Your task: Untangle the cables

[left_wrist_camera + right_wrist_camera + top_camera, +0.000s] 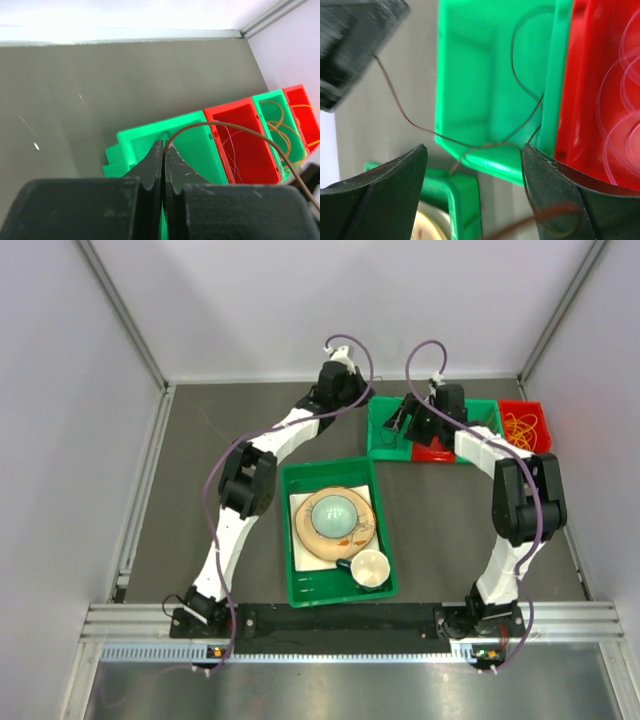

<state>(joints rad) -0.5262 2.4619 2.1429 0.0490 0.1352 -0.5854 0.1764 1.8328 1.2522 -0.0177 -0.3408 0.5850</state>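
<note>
Cables [220, 122] look hair-thin, limp, light, easily snagged. Left hand [163, 145] clamped on one brown strand; right hand [474, 150] apart near its slack, the likeliest pinch point.

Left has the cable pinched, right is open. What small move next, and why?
Probably draw the left gripper away from the green bin. It is shut on the brown cable, which runs slack between the open fingers of the right gripper and loops over that bin, so pulling should free it.
</note>
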